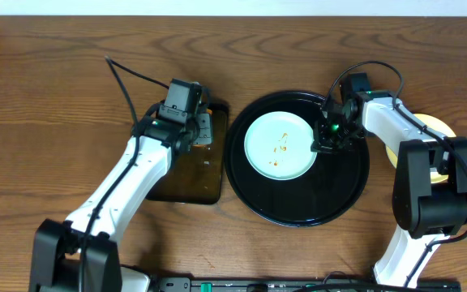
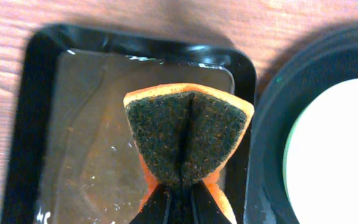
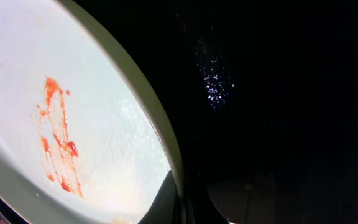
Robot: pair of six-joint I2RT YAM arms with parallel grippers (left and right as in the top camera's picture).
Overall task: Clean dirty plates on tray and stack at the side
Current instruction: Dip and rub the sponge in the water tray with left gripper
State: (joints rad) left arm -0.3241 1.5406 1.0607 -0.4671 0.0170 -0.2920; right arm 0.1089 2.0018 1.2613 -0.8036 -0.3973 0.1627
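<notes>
A pale mint plate (image 1: 280, 144) smeared with orange sauce (image 3: 58, 137) lies on the round black tray (image 1: 298, 207). My right gripper (image 1: 325, 143) is shut on the plate's right rim (image 3: 166, 134), with one finger (image 3: 161, 202) lying over its inside edge. A pale yellow plate (image 1: 430, 123) sits on the table to the right of the tray, partly hidden under the right arm. My left gripper (image 2: 180, 196) is shut on an orange sponge (image 2: 188, 134), folded with its dark scouring face outward and held over the rectangular dark tray (image 2: 36, 124).
The rectangular tray (image 1: 186, 174) holds a shallow film of water and stands just left of the round tray. My left arm's black cable (image 1: 132, 77) loops above the wood at the back left. Both arm bases stand at the table's front edge.
</notes>
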